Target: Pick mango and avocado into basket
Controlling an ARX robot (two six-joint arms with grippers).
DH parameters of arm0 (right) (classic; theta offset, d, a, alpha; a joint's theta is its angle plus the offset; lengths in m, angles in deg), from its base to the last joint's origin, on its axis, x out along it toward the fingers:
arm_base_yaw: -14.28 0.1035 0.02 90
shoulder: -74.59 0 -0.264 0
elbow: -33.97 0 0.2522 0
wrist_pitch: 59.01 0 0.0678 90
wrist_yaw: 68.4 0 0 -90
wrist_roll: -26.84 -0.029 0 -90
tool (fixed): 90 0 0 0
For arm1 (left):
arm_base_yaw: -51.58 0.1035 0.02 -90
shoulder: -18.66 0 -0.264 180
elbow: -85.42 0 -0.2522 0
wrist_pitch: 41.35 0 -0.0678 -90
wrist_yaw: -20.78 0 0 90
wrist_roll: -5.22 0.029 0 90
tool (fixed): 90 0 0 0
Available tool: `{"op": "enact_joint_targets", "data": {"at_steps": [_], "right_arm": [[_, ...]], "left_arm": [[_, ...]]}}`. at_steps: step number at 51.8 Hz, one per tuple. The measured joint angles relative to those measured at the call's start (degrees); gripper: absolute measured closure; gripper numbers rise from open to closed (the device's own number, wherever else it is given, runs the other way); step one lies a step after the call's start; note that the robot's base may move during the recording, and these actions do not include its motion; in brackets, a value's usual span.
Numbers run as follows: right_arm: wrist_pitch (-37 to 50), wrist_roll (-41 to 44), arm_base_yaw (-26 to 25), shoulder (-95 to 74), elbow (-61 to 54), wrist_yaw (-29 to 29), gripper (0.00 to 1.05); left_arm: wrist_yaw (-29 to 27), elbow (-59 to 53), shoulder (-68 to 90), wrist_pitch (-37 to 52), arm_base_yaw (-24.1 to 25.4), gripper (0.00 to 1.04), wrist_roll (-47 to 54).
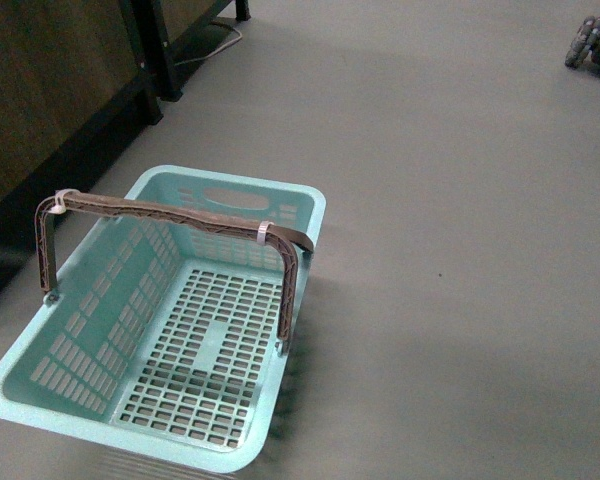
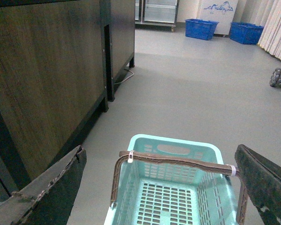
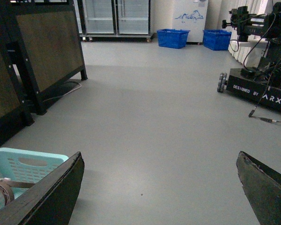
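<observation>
Scanning beyond empty basket (image 1: pixel 311 206) for mango and avocado, neither in view; holding left gripper (image 2: pixel 159 153) and right gripper (image 3: pixel 160 157) wide, empty.

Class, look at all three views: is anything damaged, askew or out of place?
The basket sits upright and empty. Its handle carries white bands at both corners, seemingly added. The left gripper has ragged-edged fingers.

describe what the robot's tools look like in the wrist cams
No arm shows in the front view. In its wrist view the left tool has two flat, dark grey-black fingers with worn, pale-chipped edges. The right tool looks alike, fingers scuffed along their edges. No cables or markings show.
</observation>
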Motion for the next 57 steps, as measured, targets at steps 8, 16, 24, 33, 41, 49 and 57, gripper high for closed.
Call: {"op": "enact_joint_targets", "data": {"at_steps": [8, 16, 24, 33, 41, 49, 57], "right_arm": [[0.0, 0.0, 0.0, 0.0, 0.0, 0.0, 0.08], [0.0, 0.0, 0.0, 0.0, 0.0, 0.0, 0.08], [0.0, 0.0, 0.0, 0.0, 0.0, 0.0, 0.08], [0.0, 0.0, 0.0, 0.0, 0.0, 0.0, 0.08], [0.0, 0.0, 0.0, 0.0, 0.0, 0.0, 0.08], [0.0, 0.0, 0.0, 0.0, 0.0, 0.0, 0.08], [0.0, 0.0, 0.0, 0.0, 0.0, 0.0, 0.08]], "left_arm": [[0.0, 0.0, 0.0, 0.0, 0.0, 0.07, 0.0], [0.0, 0.0, 0.0, 0.0, 0.0, 0.07, 0.0], [0.0, 0.0, 0.0, 0.0, 0.0, 0.07, 0.0], [0.0, 0.0, 0.0, 0.0, 0.0, 0.07, 0.0], [-1.5, 0.9, 2.3, -4.0, 0.1, 0.07, 0.5], [3.3, 3.6, 17.8, -0.9, 3.3, 0.07, -10.3], [2.9, 9.6, 47.6, 18.1, -0.2, 0.07, -32.9]]}}
